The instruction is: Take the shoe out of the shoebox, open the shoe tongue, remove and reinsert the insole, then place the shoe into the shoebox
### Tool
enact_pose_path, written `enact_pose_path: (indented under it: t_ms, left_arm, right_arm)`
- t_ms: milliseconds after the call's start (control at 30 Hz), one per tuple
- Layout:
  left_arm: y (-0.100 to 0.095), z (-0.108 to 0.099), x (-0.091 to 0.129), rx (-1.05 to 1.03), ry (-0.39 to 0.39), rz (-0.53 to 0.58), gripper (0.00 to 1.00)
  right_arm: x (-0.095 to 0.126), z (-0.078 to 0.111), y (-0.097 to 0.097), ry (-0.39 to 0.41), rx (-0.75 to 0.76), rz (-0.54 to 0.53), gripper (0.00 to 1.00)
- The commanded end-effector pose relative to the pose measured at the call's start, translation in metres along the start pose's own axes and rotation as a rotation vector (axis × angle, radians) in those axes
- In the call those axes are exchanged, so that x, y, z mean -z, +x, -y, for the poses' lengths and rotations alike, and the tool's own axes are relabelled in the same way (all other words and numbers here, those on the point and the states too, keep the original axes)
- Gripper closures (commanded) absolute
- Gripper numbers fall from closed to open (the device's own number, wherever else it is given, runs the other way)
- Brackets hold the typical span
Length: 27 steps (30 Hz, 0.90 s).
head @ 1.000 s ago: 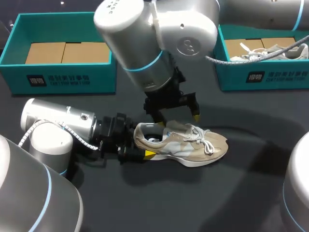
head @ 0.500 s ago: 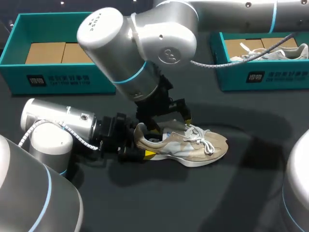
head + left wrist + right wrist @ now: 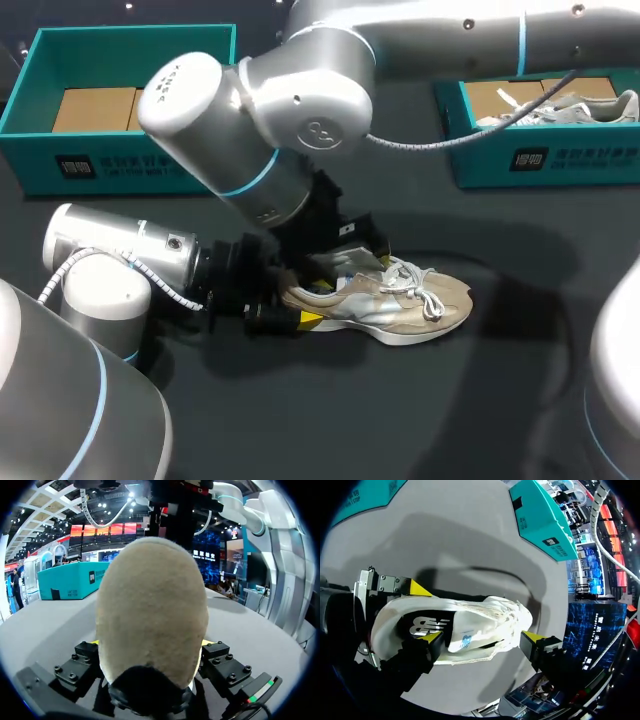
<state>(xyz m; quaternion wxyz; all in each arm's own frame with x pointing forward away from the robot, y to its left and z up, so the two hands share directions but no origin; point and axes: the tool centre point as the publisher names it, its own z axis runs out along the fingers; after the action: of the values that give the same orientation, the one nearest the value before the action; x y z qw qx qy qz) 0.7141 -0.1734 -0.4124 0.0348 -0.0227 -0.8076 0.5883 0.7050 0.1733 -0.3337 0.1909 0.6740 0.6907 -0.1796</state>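
Your left jaws are clamped on the heel of the shoe (image 3: 410, 305), which sits sole-down on the counter (image 3: 450, 420), and your right jaws stand open over it, one finger (image 3: 432, 637) at the shoe's opening, the other out beyond the laces.

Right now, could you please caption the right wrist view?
Right pincer open over the beige shoe, one fingertip inside its opening; left pincer holds the heel.

The sneaker (image 3: 400, 305) lies on the counter (image 3: 400, 420), its heel between the left jaws; behind it stand a left shoebox (image 3: 130, 165) and a right shoebox (image 3: 540, 160).
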Motion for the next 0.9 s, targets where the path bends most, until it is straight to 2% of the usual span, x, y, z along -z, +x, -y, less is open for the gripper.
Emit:
enact_pose_path:
  t_ms: [33, 300, 533, 900]
  left_arm:
    - [0.000, -0.002, 0.002, 0.000, 0.000, 0.000, 1.00]
    - [0.000, -0.002, 0.002, 0.000, 0.000, 0.000, 1.00]
    - [0.000, -0.002, 0.002, 0.000, 0.000, 0.000, 1.00]
    - [0.000, -0.002, 0.002, 0.000, 0.000, 0.000, 1.00]
  right_arm:
    - [-0.005, 0.003, 0.009, -0.001, -0.485, 0.087, 0.00]
    - [-0.015, -0.001, 0.006, -0.002, -0.502, 0.088, 0.00]
    - [-0.029, 0.000, -0.006, 0.009, -0.526, 0.084, 0.00]
    - [-0.029, 0.007, -0.024, 0.001, -0.549, 0.086, 0.00]
